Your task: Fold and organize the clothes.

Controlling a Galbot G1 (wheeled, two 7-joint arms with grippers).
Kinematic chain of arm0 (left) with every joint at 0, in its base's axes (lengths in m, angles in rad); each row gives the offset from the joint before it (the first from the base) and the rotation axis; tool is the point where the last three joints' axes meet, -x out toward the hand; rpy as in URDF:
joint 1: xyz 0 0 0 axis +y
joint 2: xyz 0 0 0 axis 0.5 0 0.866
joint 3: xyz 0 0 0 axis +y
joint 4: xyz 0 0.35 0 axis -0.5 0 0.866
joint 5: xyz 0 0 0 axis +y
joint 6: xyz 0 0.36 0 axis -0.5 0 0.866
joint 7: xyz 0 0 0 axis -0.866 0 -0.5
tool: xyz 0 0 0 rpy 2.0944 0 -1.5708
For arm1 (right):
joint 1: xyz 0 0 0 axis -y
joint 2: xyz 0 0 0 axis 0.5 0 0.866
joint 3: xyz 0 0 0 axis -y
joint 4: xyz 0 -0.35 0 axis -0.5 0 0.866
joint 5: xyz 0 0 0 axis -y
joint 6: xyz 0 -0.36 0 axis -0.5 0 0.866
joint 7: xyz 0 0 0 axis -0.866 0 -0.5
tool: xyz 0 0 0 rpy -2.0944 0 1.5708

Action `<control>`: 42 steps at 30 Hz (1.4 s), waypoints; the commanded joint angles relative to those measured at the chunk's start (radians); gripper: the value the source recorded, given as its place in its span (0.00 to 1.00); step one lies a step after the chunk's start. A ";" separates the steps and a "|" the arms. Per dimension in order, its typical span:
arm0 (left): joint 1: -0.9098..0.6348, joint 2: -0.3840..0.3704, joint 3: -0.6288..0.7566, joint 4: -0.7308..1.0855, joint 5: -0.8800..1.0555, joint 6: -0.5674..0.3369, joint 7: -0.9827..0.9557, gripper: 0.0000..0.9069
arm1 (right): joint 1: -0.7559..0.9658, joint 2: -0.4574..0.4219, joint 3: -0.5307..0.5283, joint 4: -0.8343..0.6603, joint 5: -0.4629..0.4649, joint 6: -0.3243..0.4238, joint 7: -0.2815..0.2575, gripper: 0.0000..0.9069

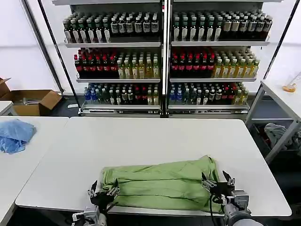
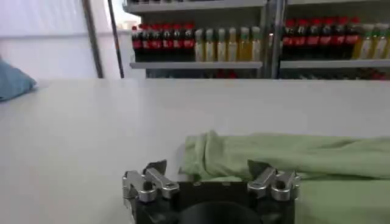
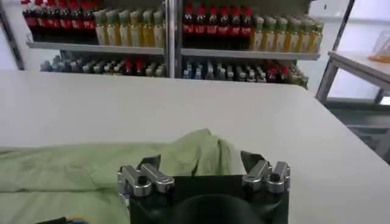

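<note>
The light green shirt [image 1: 162,183] lies folded into a long band across the near part of the white table [image 1: 155,136]. My left gripper [image 1: 104,189] is open at the band's left end, its jaws spread and holding nothing. At the right end my right gripper [image 1: 217,181] is also open, over the cloth's corner. In the left wrist view the shirt's [image 2: 286,158] bunched end sits just beyond the left gripper [image 2: 207,169]. From the right wrist the shirt's [image 3: 122,164] rounded end lies between and beyond the spread tips of the right gripper [image 3: 200,161].
A light blue cloth [image 1: 14,134] lies on the neighbouring table at the left. Shelves of bottles [image 1: 164,56] stand behind the table. A cardboard box [image 1: 30,101] sits on the floor at far left, and another table [image 1: 282,94] stands at the right.
</note>
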 commanded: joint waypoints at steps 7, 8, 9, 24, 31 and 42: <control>-0.001 -0.054 0.005 0.068 0.025 -0.046 -0.007 0.02 | -0.001 -0.006 0.002 0.003 0.004 0.008 0.002 1.00; -0.002 -0.055 0.004 0.070 0.014 -0.046 -0.005 0.02 | 0.001 -0.006 0.002 0.003 0.005 0.009 0.003 1.00; -0.004 -0.057 0.001 0.072 0.000 -0.047 -0.001 0.02 | 0.002 -0.007 0.002 0.002 0.006 0.009 0.003 1.00; -0.043 0.087 -0.265 -0.042 -0.044 -0.007 -0.001 0.02 | 0.021 -0.028 0.008 0.002 0.025 0.009 0.009 1.00; -0.081 0.233 -0.476 -0.071 -0.057 0.033 0.008 0.02 | 0.053 -0.043 -0.002 -0.013 0.037 0.005 0.012 1.00; -0.064 0.235 -0.439 -0.238 -0.546 0.081 0.073 0.02 | 0.070 -0.055 -0.011 -0.020 0.044 0.001 0.013 1.00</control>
